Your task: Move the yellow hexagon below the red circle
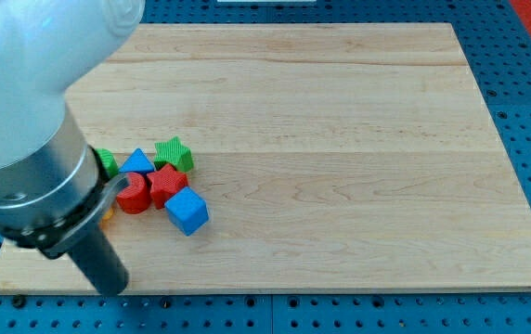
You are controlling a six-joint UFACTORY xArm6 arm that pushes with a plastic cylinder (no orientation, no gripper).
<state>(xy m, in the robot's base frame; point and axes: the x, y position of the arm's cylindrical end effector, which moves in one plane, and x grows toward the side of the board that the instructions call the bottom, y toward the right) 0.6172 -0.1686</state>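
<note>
Ridged plastic blocks: red star (166,184), blue cube (187,211), green star (173,151)

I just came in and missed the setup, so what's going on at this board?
A robot arm with a rod is pushing coloured blocks around a wooden board. The blocks sit clustered at the view's lower left: a green star, a blue triangle, a red round block, a red star-like block, a blue cube, and a partly hidden green block. A sliver of a yellow-orange block peeks out beside the arm. My tip is in view.
</note>
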